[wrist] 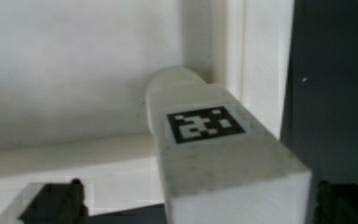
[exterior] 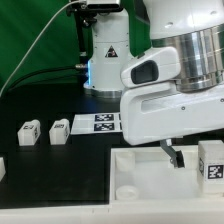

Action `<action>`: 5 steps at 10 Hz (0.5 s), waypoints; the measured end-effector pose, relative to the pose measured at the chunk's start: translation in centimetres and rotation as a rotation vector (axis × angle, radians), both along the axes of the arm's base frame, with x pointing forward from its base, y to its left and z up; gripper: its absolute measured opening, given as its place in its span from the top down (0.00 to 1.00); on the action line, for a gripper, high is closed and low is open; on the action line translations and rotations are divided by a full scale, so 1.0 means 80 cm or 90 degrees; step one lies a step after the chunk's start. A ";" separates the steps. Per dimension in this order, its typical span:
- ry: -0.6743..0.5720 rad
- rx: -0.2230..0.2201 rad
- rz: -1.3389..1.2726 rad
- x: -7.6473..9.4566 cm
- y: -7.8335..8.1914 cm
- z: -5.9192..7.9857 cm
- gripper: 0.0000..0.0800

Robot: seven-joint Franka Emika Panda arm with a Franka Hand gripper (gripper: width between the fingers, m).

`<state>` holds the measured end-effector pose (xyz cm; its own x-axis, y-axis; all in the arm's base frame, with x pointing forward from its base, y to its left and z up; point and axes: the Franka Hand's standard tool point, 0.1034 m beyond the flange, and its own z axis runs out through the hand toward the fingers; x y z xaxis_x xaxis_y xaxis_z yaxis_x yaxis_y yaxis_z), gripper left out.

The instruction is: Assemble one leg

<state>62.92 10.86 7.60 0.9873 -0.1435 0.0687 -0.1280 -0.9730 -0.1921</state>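
Note:
One leg, a small white block with a black-and-white tag, stands at the exterior view's right, by the far right part of the large white panel. My gripper is lowered around it and open. In the wrist view the leg fills the middle between my jaws. The left finger stands clear of the leg, and the other finger is close beside it. The panel lies behind the leg. Two more legs sit side by side on the black table at the left.
The marker board lies flat behind the panel, in front of the robot's base. Another white part shows at the left edge. The arm's body hides the back right part of the table.

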 end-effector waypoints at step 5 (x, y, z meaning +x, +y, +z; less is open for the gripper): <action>0.065 0.035 -0.345 -0.001 -0.003 -0.002 0.62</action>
